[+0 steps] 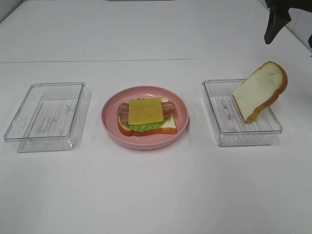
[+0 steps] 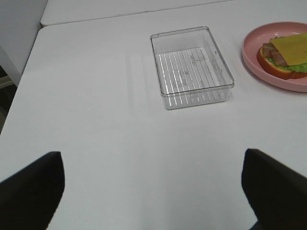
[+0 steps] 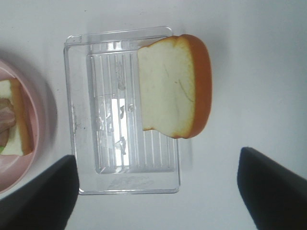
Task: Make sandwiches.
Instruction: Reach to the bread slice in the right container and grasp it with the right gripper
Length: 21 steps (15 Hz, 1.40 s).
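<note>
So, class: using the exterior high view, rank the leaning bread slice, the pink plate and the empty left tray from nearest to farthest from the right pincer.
1. Bread slice, leaning on the right tray's far-right rim, nearest the right pincer.
2. Pink plate, centre.
3. Empty left tray, far left.

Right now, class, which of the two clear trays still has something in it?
The tray on the right of the pink plate: a bread slice leans tilted against its far side. The left tray holds nothing.
</note>
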{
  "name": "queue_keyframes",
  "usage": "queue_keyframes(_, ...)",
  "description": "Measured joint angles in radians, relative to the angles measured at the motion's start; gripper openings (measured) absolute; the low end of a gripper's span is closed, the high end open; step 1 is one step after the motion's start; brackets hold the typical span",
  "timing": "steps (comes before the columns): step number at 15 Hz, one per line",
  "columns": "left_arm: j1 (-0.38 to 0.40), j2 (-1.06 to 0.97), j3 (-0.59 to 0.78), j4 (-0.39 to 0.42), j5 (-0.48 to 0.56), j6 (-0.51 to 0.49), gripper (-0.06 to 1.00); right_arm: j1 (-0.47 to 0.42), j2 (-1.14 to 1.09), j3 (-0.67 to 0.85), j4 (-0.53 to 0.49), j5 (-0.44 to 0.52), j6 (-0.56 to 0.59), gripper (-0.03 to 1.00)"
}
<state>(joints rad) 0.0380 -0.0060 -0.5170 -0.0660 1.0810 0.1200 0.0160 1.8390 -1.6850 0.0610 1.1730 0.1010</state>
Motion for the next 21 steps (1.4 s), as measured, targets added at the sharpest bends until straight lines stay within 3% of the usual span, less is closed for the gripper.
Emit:
queue_keyframes(8, 0.0, 0.0, 0.0, 0.0, 0.0, 0.0, 0.92, -0.053, 0.173, -0.035, 0.022, -0.065, -0.028, 0.86)
queue_keyframes(17, 0.0, 0.0, 0.0, 0.0, 0.0, 0.0, 0.92, -0.093, 0.31, -0.116, 0.08, -0.01, -0.057, 0.85)
queue_keyframes(21, 0.0, 0.0, 0.0, 0.0, 0.0, 0.0, 0.92, -0.093, 0.359, -0.118, 0.174, -0.003, -0.083, 0.85)
